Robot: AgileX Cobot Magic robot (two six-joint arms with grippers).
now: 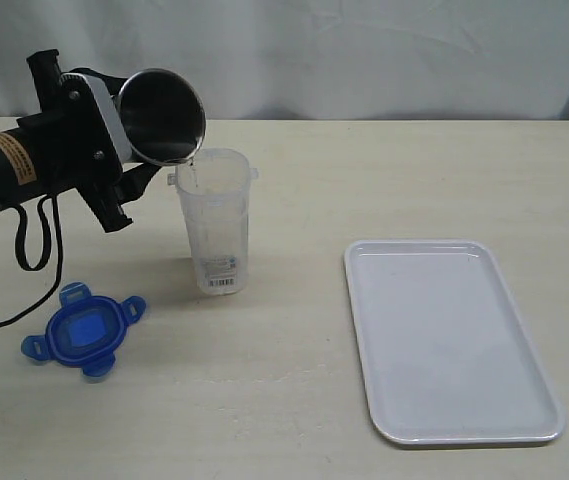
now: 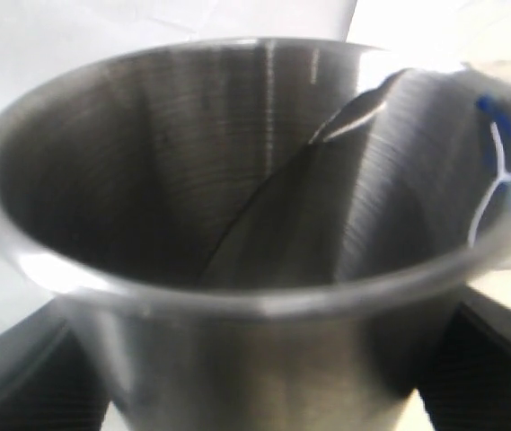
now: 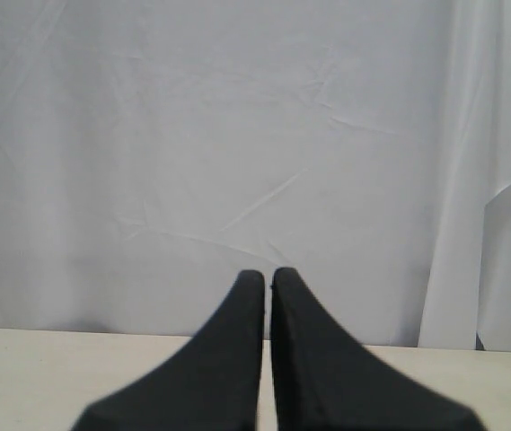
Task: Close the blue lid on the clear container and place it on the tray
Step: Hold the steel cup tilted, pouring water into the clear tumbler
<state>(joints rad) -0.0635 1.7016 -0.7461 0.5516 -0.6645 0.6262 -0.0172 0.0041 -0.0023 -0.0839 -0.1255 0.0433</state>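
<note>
Already under way, I'd say: the left claw (image 1: pixel 114 150) grips a tilted steel cup (image 1: pixel 161 115) just above the clear container (image 1: pixel 214 225), the blue lid (image 1: pixel 84 328) lies loose below that claw, the tray (image 1: pixel 444 340) waits well beyond, and the right claw (image 3: pixel 268 287) is pinched shut, holding nothing.

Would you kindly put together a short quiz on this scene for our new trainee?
1. True or false: the blue lid lies on the table, off the clear container.
2. What does the left gripper hold? A the blue lid; B a steel cup; C the clear container.
3. Fill in: the right gripper is ____ (open or shut).

Key: 1 true; 2 B, tilted over the container's mouth; 3 shut.
</note>
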